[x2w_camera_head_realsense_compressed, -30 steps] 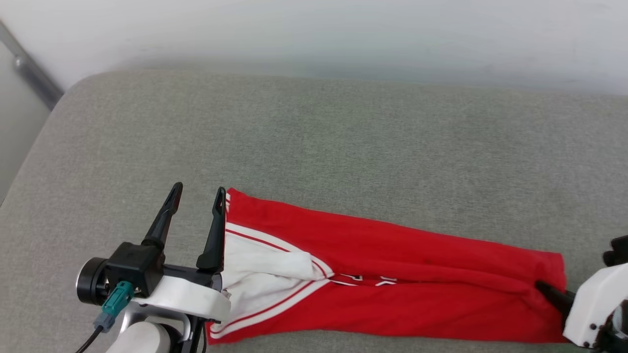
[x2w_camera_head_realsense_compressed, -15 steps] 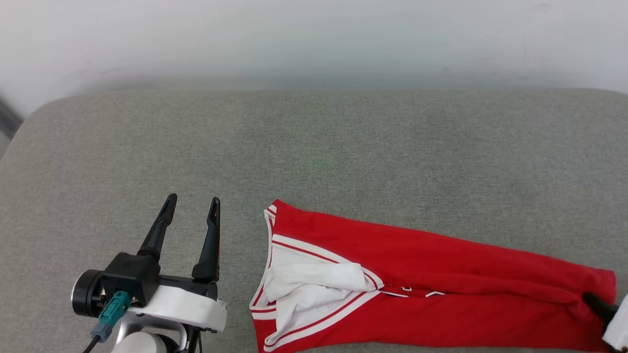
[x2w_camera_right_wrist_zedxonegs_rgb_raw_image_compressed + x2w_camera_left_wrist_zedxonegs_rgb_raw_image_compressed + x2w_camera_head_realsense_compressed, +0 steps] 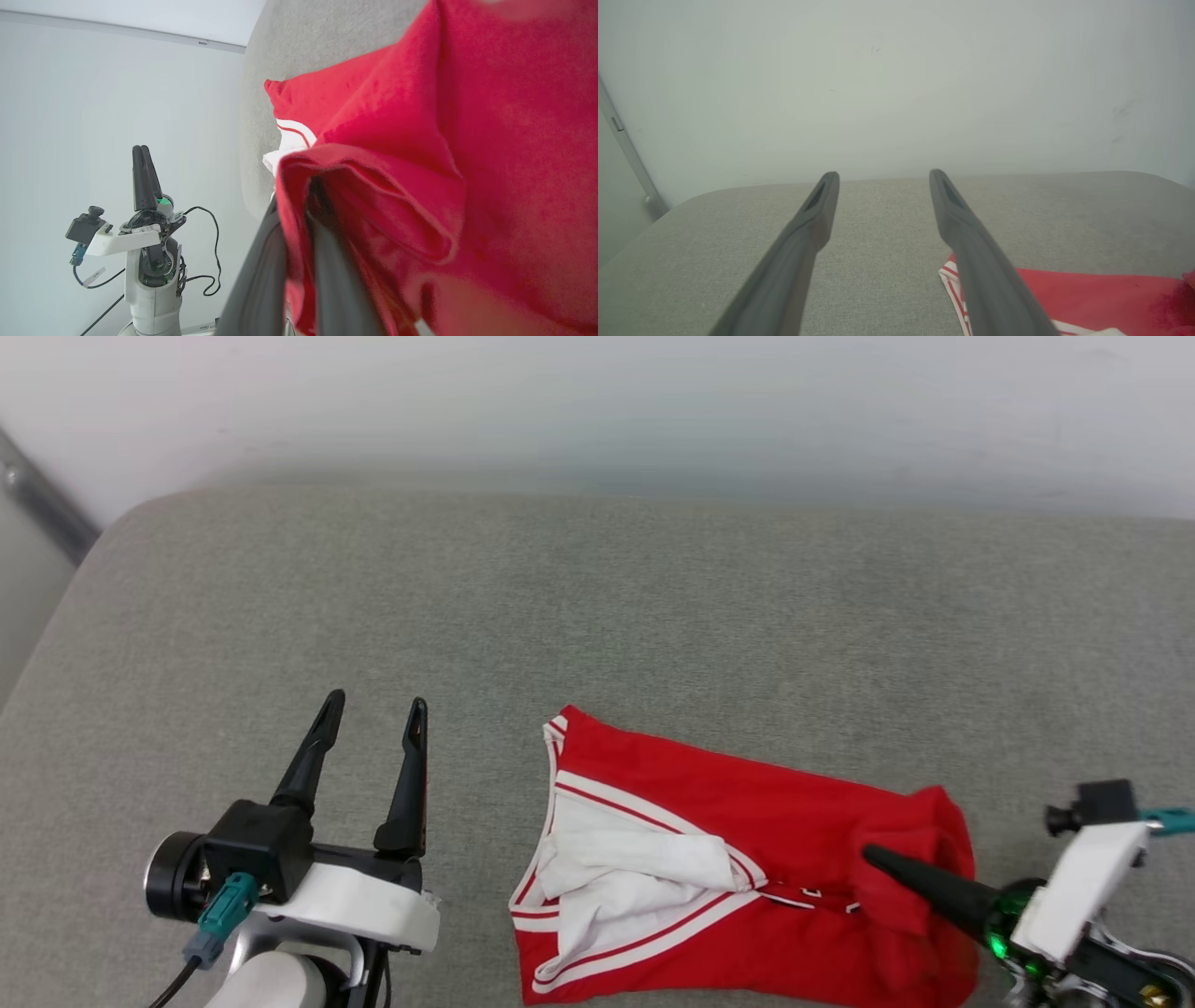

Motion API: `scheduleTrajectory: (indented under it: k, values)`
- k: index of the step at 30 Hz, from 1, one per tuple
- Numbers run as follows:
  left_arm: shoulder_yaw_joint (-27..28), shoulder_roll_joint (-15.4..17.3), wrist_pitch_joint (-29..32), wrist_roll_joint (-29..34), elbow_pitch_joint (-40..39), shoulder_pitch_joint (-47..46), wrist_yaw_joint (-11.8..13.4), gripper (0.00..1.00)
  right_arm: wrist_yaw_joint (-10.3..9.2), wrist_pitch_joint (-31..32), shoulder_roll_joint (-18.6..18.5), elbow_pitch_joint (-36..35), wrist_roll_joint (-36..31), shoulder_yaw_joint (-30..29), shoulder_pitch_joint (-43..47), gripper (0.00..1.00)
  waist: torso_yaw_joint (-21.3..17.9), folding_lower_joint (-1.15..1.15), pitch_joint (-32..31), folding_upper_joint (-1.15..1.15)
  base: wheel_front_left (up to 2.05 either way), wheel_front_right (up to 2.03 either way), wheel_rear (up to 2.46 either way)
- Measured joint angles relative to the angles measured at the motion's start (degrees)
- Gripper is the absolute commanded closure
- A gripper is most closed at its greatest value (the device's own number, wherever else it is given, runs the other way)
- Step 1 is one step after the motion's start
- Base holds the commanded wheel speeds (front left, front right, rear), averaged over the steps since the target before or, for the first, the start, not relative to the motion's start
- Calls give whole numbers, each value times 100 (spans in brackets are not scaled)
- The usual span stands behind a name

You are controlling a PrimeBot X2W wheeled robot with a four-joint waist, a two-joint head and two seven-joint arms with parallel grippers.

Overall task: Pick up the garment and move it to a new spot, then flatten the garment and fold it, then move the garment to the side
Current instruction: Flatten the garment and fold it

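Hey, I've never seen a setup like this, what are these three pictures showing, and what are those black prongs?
This is a two-armed robot. One picture is from its head camera, looking down at a grey padded surface. The other two are from wrist cameras, each looking along that arm's black fingers. A red shirt with white at one end lies there. The left pincer is open and empty. The right pincer is shut on the shirt's red end.
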Motion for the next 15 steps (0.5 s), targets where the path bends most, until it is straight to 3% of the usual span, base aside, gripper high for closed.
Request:
scheduleTrajectory:
  k: [5,15]
  values:
    - [-68,-74,2,-3,86,-163,-83,0,0,-481,-1,205,453,948,-233,100,250,0,91,0,0,0,0]
    - [-96,-244,-25,1,277,-393,-226,0,0,-1456,7,737,646,2669,-980,100,680,0,360,0,0,0,0]
